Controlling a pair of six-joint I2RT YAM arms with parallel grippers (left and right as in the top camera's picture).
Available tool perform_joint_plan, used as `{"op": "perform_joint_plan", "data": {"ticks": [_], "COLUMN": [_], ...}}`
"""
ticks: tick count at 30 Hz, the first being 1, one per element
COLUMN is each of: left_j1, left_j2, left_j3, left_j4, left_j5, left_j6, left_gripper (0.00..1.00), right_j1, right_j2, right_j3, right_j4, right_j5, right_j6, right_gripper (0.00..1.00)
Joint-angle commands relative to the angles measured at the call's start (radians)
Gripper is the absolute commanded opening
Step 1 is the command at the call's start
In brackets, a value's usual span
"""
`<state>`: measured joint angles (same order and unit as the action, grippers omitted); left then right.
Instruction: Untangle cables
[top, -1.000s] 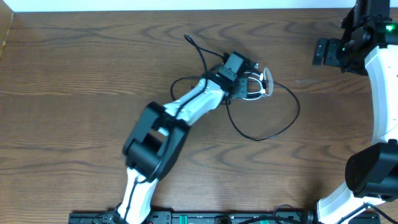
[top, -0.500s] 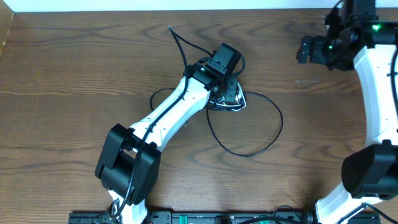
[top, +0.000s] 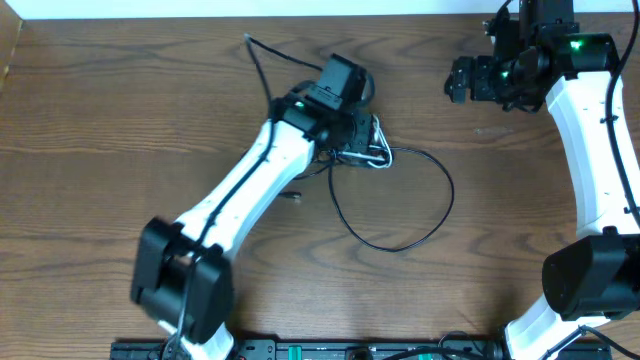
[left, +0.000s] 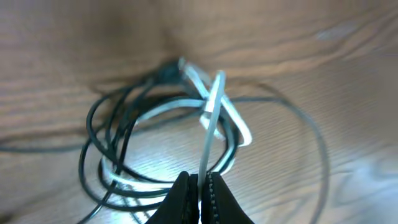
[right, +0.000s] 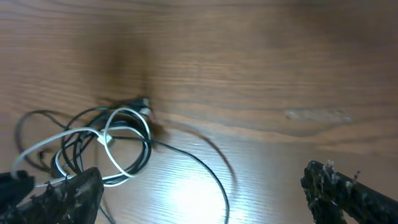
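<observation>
The left gripper (left: 199, 186), pinching the white cable (left: 209, 121), has dragged the tangle (top: 372, 152) left; the open right gripper (top: 463, 80) nears; apparently still knotted.

Cables (top: 384, 158) partly hidden beneath left end effector (top: 357, 138); wrist views blurred.

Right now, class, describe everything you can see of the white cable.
The white cable is a thin, glossy, silvery-white cord, plastic-looking, coiled in a few loose loops. Its loops are threaded through the coils of the black cable, so the two hang tangled together above the wooden table, toward the far middle. One strand runs straight from the bundle into the shut left gripper, which pinches it. Its plug ends are too blurred to make out.
</observation>
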<state>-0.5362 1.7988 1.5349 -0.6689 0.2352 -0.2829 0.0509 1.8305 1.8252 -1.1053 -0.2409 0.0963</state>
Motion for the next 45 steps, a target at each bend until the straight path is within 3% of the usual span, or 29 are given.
{"op": "perform_joint_plan", "data": {"ticks": [1,15,34,45], "left_j1": [0.008,0.021,0.09,0.106], "left_j2": [-0.072,-0.167,-0.169,-0.168], "left_j3": [0.006,0.006,0.006,0.006], "left_j4": [0.021,0.149,0.304,0.321], "left_j5": [0.07,0.278,0.535,0.539], "left_j6": [0.023,0.024,0.016,0.016], "left_gripper": [0.07,0.07,0.08,0.08], "right_j1": [0.003,0.003,0.001,0.001], "right_j2": [0.005,0.005,0.035,0.132], "right_j3": [0.011,0.011,0.011,0.011], "right_j4": [0.008,0.015,0.029,0.058], "right_j5": [-0.11,-0.236,-0.304,-0.353], "right_j6": [-0.029,-0.065,-0.098,-0.1], "right_gripper": [0.99,0.99,0.99,0.99]}}
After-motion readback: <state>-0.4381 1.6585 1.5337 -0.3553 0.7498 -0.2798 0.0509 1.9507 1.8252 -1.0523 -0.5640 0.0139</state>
